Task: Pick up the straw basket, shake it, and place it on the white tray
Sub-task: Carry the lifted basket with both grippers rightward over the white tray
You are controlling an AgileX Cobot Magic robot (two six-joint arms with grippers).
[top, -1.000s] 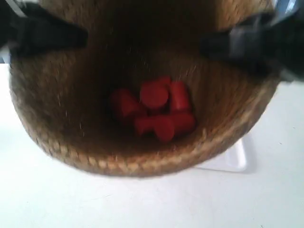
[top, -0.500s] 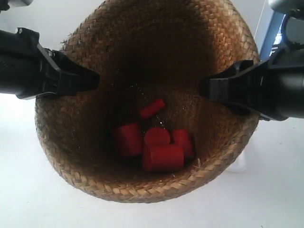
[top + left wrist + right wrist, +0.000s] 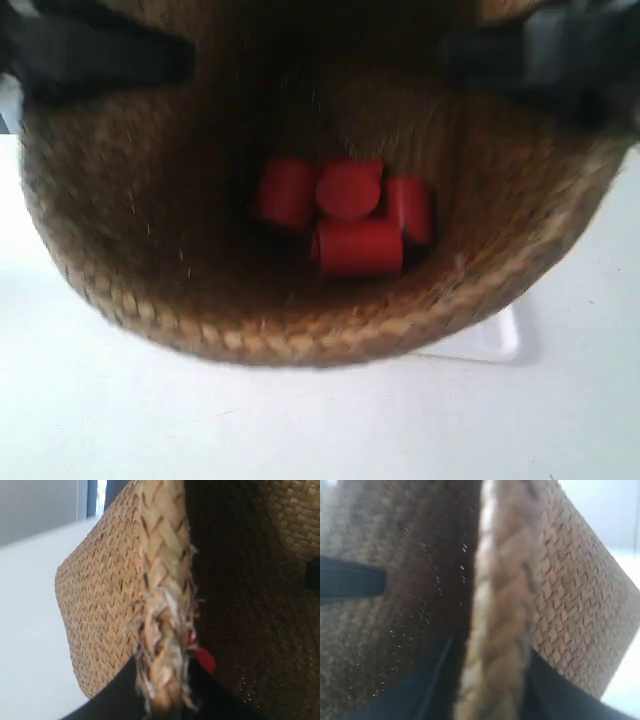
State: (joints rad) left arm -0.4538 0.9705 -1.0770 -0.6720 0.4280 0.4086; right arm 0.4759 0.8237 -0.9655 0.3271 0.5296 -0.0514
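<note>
As left gripper [image 3: 163,692] and right gripper [image 3: 490,682] clench the straw basket [image 3: 150,250], it mostly hides the white tray [image 3: 497,342].

The white tray [image 3: 495,340] lies on the white table [image 3: 150,420], only its corner showing.

Black fingers [image 3: 112,699] astride frayed rim of the straw basket [image 3: 100,605], red piece [image 3: 204,659] inside.
</note>
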